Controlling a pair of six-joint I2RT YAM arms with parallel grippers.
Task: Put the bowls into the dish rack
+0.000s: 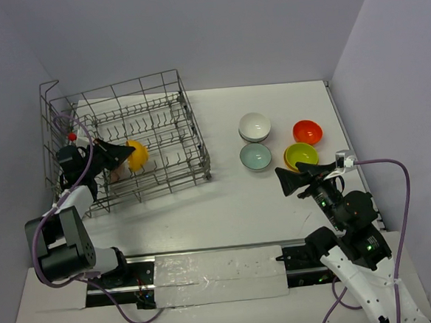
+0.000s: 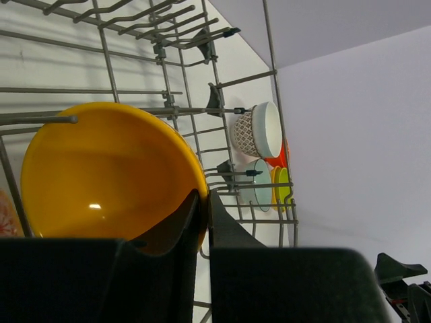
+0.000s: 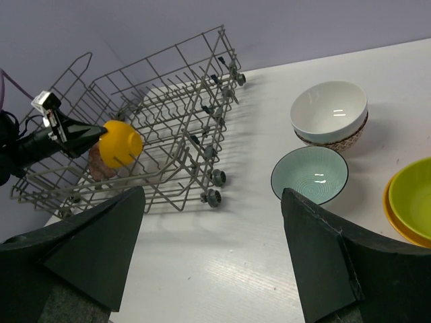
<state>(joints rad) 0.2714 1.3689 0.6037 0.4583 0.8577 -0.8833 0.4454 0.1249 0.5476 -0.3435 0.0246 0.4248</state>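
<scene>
My left pincer (image 1: 128, 154) is inside the tall grey wire dish rack (image 1: 193, 133), with the round orange bowl (image 1: 137, 154) between its jaws. Well to its right on the white desk (image 1: 226, 205), just beyond my right pincer (image 1: 285, 181), a round pale green bowl (image 1: 255, 157) lies left of a round lime green bowl (image 1: 302, 155).

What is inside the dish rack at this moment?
An orange bowl, rim pinched by the left tool. Beside it lies a pinkish object, mostly covered by bowl and wires; what it is cannot be told.
</scene>
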